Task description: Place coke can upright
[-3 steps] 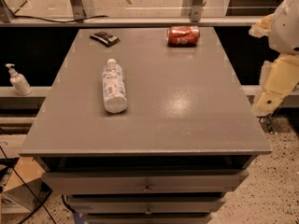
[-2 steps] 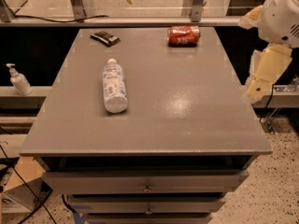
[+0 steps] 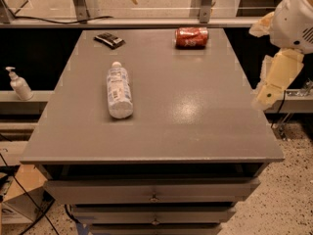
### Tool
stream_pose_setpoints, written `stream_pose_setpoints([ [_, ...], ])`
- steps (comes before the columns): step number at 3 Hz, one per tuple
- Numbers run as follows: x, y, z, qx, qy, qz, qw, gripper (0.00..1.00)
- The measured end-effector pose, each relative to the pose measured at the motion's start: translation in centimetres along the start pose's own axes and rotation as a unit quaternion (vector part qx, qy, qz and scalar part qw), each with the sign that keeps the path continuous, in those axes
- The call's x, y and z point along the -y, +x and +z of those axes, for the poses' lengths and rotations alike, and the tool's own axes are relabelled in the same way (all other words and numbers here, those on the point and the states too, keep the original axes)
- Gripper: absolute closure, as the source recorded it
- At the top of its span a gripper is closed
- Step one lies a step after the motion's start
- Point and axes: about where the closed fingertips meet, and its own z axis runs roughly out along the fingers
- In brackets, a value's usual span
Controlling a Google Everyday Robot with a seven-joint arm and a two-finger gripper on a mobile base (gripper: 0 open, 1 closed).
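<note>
Beside table [image 3: 161,131] right edge: claw [image 3: 267,93] same height, nearer; coke can [image 3: 191,37] unmoved, sideways.

Matt plastic end effector [image 3: 268,93], far right

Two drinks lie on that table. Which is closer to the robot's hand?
The red coke can at the far edge of the table; the clear plastic bottle lies farther left. The gripper hangs beyond its right edge.

Grey table [image 3: 195,131], clear bottle [image 3: 119,90] lying flat, dark packet [image 3: 109,39] at back, pump dispenser [image 3: 19,83] left.
</note>
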Motion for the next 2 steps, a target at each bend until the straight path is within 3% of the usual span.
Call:
stream_pose_setpoints([
  [2,3.3,-4.3,4.4,0.010,-0.011,-0.038,0.9992,0.00],
])
